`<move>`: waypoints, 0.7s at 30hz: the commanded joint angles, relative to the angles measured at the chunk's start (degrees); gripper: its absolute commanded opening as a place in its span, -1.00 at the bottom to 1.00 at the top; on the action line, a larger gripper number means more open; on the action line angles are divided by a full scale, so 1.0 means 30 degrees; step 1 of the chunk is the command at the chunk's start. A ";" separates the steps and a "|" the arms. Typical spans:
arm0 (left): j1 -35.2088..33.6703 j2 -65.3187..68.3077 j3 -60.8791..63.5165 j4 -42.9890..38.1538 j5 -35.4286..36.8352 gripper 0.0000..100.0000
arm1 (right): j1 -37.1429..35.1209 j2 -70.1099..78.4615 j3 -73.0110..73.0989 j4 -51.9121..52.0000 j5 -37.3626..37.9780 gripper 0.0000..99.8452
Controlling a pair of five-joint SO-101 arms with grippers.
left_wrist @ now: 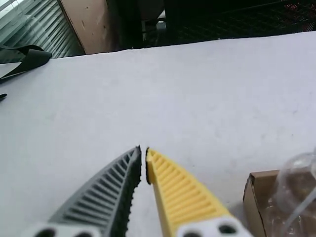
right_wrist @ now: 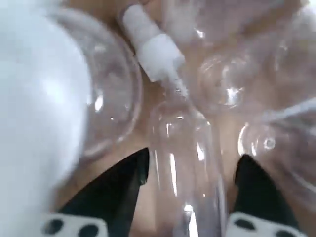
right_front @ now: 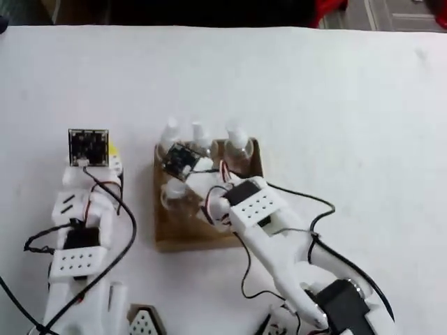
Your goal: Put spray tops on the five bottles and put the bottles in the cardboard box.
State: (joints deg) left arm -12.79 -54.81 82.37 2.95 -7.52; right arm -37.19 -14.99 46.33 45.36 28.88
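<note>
The cardboard box (right_front: pixel 162 230) stands mid-table with several clear bottles in it. Three of them (right_front: pixel 170 136) (right_front: pixel 201 137) (right_front: pixel 237 142) line its far side, white spray tops on. My right arm (right_front: pixel 255 206) leans into the box from the near right. My right gripper (right_wrist: pixel 190 173) is open, and its black fingers (right_wrist: pixel 121 185) straddle a clear bottle (right_wrist: pixel 180 158) that wears a white spray top (right_wrist: pixel 150 42). Left of the box, low over the white table, my left gripper (left_wrist: pixel 144 165) is shut with nothing in it. Its grey and yellow fingers (left_wrist: pixel 177 192) meet at the tips.
The box corner (left_wrist: pixel 256 197) and one clear bottle (left_wrist: pixel 296 180) sit close beside my left gripper. White tabletop (right_front: pixel 335 91) stretches behind and to the right of the box. Cables (right_front: pixel 307 202) trail from the right arm.
</note>
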 commanded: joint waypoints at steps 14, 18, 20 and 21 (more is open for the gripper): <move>0.0132 -0.0132 -0.0176 -0.0557 0.0000 -0.95 | 0.0220 -0.2476 0.0938 0.0161 0.0498 -0.97; 0.0132 -0.0103 -0.0147 -0.0557 0.0000 -0.95 | 0.0308 -0.4850 0.2198 0.0044 0.0498 -0.97; 0.0132 -0.0103 -0.0147 -0.0557 0.0000 -0.95 | 0.0308 -0.5846 0.2696 0.0044 0.0527 -0.97; 0.0132 -0.0103 -0.0147 -0.0557 0.0000 -0.95 | 0.0337 -0.6256 0.2872 0.0044 0.0527 -0.97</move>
State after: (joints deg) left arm -12.79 -54.81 82.37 2.95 -7.52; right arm -37.19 -28.00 53.19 45.10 30.11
